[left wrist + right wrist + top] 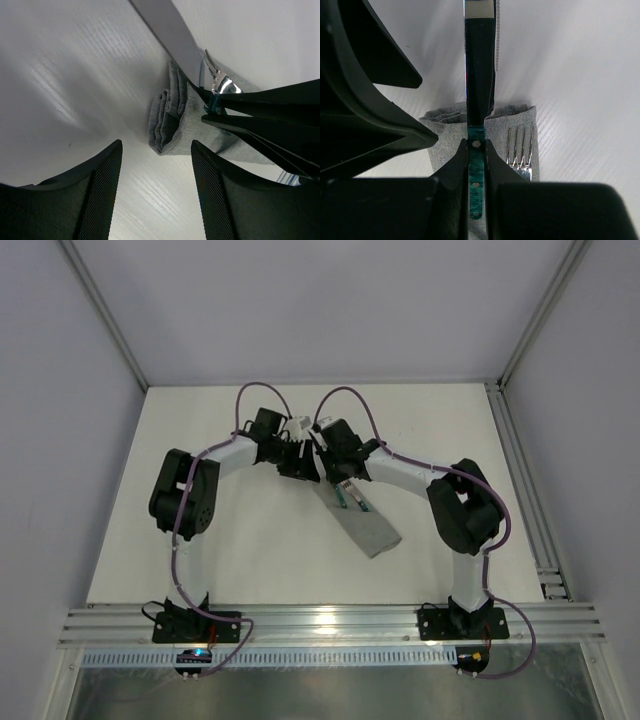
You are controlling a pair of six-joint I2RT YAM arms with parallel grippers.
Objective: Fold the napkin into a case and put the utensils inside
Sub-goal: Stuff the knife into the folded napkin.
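The napkin lies folded as a narrow grey case (370, 527) on the table, its layered end facing my left gripper (156, 145). That gripper hovers open just short of the end of the case (167, 125), holding nothing. My right gripper (477, 145) is shut on the knife's teal riveted handle (476, 167) above the case (445, 137). The blade (172, 30) reaches out past the case's end. The fork's silver tines (520, 147) rest on the cloth beside the knife. Its handle runs out from under my right gripper.
Both arms meet over the middle of the white table (230, 540). Aluminium rails (520, 470) run along the right side and the near edge. Grey walls close in the left, right and back.
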